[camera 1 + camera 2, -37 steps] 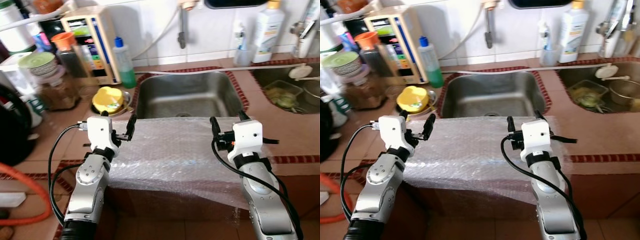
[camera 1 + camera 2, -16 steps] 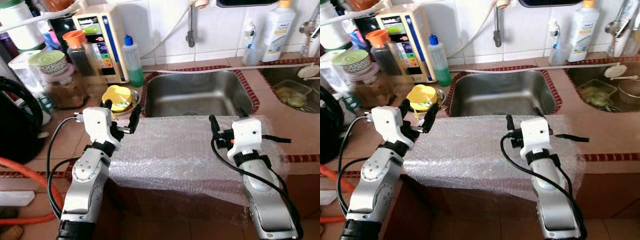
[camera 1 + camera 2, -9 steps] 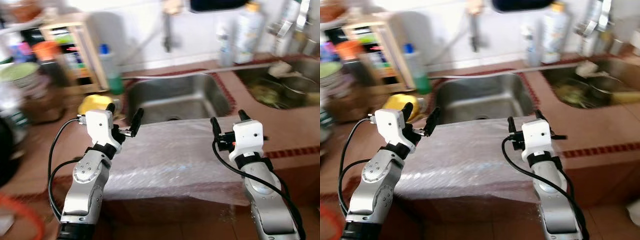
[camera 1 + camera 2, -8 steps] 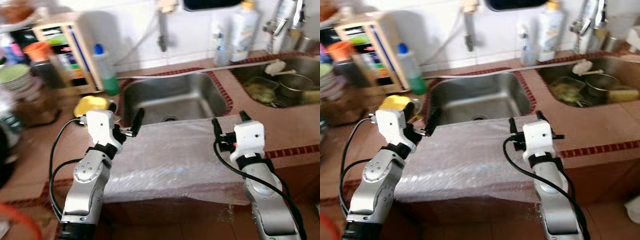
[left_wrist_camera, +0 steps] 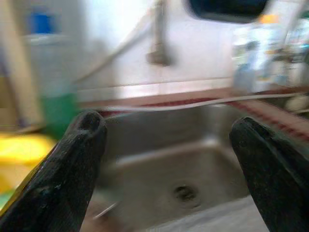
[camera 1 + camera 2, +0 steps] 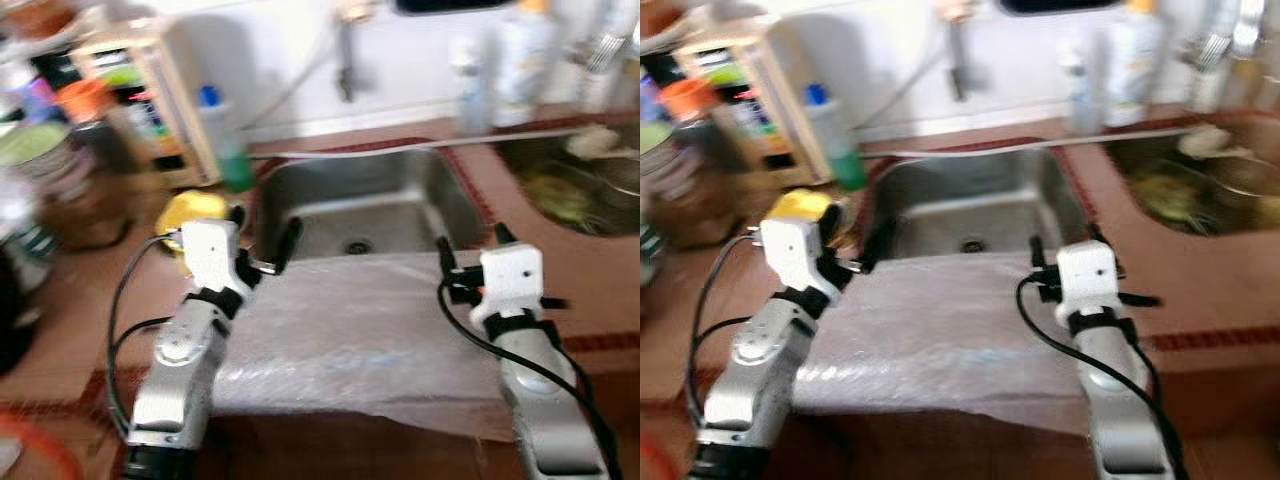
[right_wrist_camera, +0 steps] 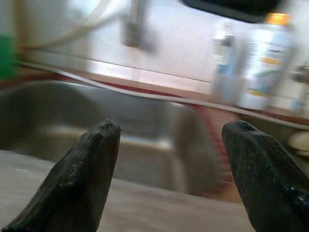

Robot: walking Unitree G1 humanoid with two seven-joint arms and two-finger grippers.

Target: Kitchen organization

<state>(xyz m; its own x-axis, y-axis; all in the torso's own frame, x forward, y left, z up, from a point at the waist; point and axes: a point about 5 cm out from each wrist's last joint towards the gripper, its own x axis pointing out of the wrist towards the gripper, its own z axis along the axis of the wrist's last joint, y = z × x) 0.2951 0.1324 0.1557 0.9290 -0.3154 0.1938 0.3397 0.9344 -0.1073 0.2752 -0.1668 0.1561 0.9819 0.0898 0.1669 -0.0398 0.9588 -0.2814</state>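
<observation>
A sheet of bubble wrap lies over the front edge of the worktop, its near edge hanging past the edge and its far edge reaching the front rim of the sink. The left gripper hovers over the wrap's far left corner, fingers wide apart and holding nothing. The right gripper hovers over the wrap's far right corner, fingers likewise spread wide and empty. In both wrist views the black fingers frame the steel basin with a clear gap between them.

Just left of the left gripper, near the sink's left rim, sits a yellow object, too blurred to identify. Beyond it, at the worktop's back edge, stands a bottle with a blue cap and green base, beside a wooden-framed box. Jars crowd the far left corner. A white bottle stands at the back edge right of the sink, and a second basin lies at the right.
</observation>
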